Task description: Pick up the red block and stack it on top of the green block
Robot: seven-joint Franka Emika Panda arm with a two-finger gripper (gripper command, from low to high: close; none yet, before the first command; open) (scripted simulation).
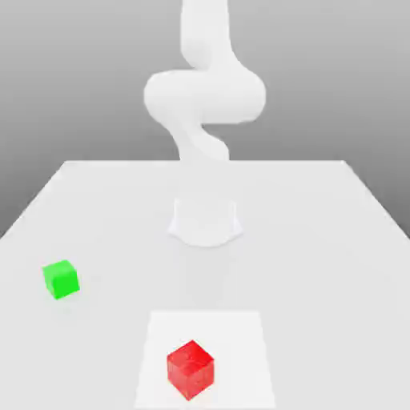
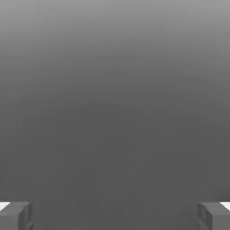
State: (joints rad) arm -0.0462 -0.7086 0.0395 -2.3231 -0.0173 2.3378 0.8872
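Surface: a pale, nearly white tabletop [image 1: 320, 264], its far edge straight, its sides spreading apart toward the viewer.
White patch: a brighter four-sided area [image 1: 240, 344] on the surface, near the bottom of the exterior view.
Red block: a cube [image 1: 190, 370] on the white patch, a corner turned toward the viewer.
Green block: a smaller-looking cube [image 1: 61, 279] directly on the surface, toward the exterior view's left, well apart from the red one.

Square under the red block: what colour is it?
White; it shows best in the exterior view.
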